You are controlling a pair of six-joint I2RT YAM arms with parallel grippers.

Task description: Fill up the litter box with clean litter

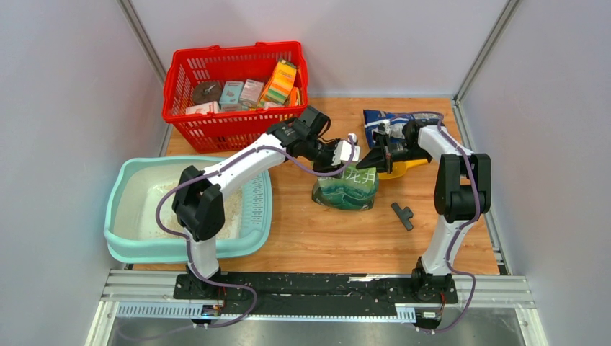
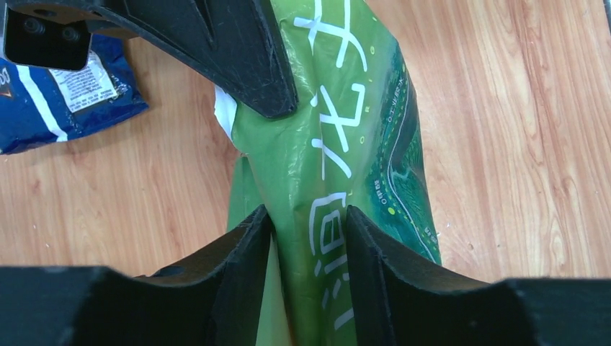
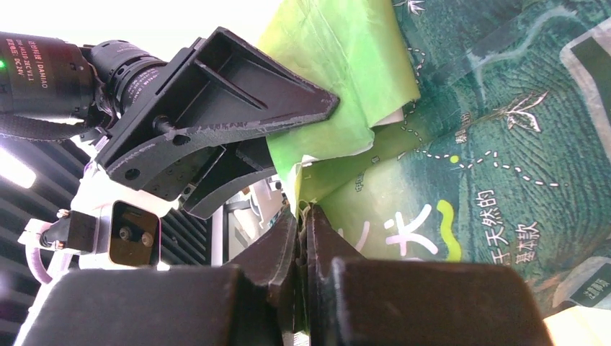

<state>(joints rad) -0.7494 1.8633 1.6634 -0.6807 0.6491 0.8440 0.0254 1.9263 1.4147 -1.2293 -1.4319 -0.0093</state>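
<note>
The pale teal litter box sits at the left of the table, with a thin layer of pale clean litter on its white floor. A green printed bag stands upright mid-table. My left gripper is partly open around a fold of the bag's top; in the left wrist view the bag is between the parted fingers. My right gripper is shut on the bag's top edge from the other side; in the right wrist view the gripper clamps a thin edge of the bag.
A red mesh basket with several boxes stands at the back left. A blue bag lies behind the right arm, with a yellow scoop beside it. A small black part lies right of the green bag.
</note>
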